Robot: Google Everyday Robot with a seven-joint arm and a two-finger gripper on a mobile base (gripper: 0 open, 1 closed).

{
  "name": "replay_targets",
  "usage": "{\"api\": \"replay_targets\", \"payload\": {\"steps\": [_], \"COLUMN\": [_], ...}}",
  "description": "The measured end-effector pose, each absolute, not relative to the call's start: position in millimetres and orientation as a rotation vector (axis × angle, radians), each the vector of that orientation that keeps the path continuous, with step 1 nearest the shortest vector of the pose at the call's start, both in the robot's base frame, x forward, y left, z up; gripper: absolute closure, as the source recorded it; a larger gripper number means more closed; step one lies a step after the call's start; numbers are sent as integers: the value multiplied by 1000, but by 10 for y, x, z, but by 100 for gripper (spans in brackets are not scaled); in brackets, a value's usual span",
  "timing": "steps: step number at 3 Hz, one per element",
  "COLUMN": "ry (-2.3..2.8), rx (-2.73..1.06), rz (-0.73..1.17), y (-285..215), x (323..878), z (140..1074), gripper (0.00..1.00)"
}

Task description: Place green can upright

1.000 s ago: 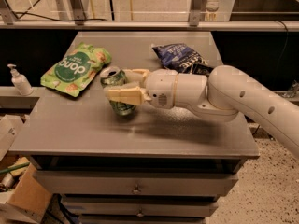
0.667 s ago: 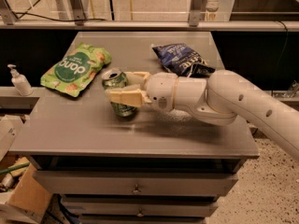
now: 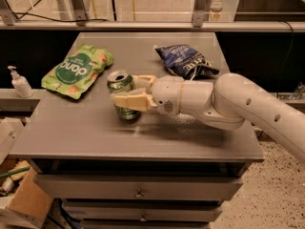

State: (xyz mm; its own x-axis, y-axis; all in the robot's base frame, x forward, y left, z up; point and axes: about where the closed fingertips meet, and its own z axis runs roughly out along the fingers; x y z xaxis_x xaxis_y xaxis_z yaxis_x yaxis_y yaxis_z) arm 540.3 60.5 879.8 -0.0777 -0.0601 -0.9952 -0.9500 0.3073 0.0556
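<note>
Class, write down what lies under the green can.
Only the grey table shows beneath the green can, which stands on it. The pincer is letting go of the can's sides, covering its middle.

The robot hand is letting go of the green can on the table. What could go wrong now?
1. The gripper is opening around the green can, with one finger in front and one behind. If a finger drags while letting go, the can could tip over.
2. A tipped can might roll into the green snack bag or off the table.
3. The blue chip bag lies just behind the arm, so pulling back could shove it.
</note>
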Motion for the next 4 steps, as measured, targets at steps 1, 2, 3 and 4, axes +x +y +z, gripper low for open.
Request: {"api": "replay_targets", "payload": {"steps": [1,2,3,4], "ry": [1479,1503,1520,1537], "rx": [-992,-988,-985,-986], "rz": [943,907,883,866], "y": [431,283,178,113], "x": [5349,5301,5262,5238], "z": [8772,8769,8759,8750], "gripper": [36,14,0,0]}}
